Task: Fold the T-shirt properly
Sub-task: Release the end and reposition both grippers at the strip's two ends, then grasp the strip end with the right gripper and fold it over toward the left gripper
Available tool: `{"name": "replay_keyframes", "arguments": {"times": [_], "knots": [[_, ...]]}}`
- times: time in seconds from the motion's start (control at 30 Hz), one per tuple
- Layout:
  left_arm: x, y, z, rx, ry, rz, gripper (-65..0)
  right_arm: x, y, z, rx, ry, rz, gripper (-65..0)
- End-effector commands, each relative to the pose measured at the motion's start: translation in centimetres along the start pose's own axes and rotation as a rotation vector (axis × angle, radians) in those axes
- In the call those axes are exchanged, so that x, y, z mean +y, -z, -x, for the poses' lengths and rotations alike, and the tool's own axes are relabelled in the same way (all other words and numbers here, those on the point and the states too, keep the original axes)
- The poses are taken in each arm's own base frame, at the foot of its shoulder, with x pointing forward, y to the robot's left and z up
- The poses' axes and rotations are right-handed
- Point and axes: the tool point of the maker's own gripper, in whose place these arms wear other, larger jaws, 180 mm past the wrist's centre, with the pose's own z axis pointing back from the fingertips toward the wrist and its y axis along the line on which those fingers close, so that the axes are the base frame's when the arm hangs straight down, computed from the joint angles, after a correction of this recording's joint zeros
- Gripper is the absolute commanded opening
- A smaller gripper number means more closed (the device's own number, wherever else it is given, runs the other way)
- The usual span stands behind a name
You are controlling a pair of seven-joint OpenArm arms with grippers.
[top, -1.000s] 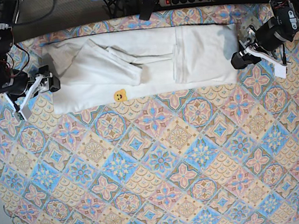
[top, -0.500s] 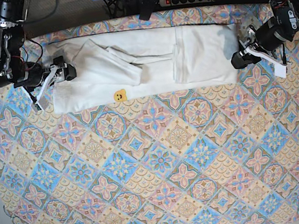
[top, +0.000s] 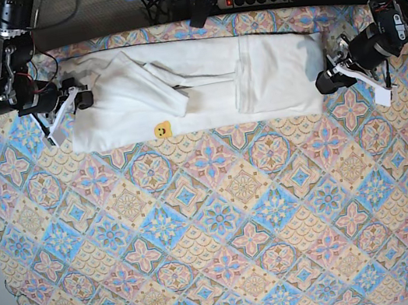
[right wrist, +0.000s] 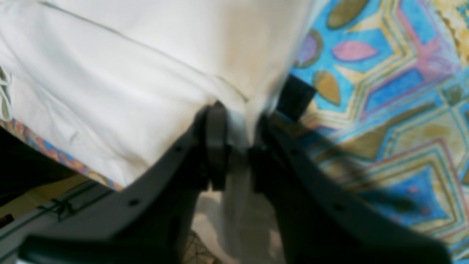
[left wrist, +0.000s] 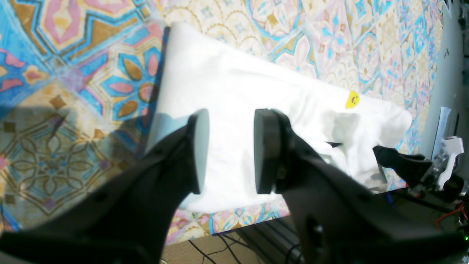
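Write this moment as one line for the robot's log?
T-shirt: flat, part-folded | right gripper: fingers pinching its edge | left gripper: open beside other end

Both arms (top: 7, 57) are black and jointed with white brackets, trailing cables, and smooth matte black fingers (left wrist: 267, 150).

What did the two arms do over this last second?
The right gripper swung in from beside the T-shirt to its end and closed on the fabric edge, as its wrist view shows. The left gripper stayed open at the other end. The shirt's folds and the yellow smiley look unchanged.
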Motion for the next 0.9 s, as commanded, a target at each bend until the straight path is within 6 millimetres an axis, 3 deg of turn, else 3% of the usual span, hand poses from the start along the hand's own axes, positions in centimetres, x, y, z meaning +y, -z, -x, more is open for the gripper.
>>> {"name": "replay_keyframes", "arguments": {"times": [0.0,0.17,0.3,0.43,0.67,0.87], "knots": [[-0.3,-0.5,-1.1,-0.030,0.019,0.008,-46.3,0.3,0.0,0.0,0.009,-0.011,-0.007,-57.6],[-0.3,-0.5,-1.1,-0.030,0.019,0.008,-46.5,-0.1,-0.3,-0.4,-0.008,-0.003,0.003,-61.9],[-0.2,-0.5,-1.1,-0.031,0.018,0.007,-46.5,-2.3,-1.7,-0.7,-0.051,0.056,0.049,-64.3],[-0.1,-0.5,-1.0,-0.026,0.017,0.003,-46.5,-5.0,-4.2,-4.0,-0.111,0.029,0.117,-64.3],[1.9,0.1,0.1,0.008,-0.042,-0.027,-46.6,-8.2,-7.3,-5.5,-0.117,-0.025,0.207,-64.3],[2.4,0.3,0.3,0.007,-0.058,-0.034,-46.6,-8.0,-8.8,-6.9,-0.144,-0.088,0.238,-64.3]]}}
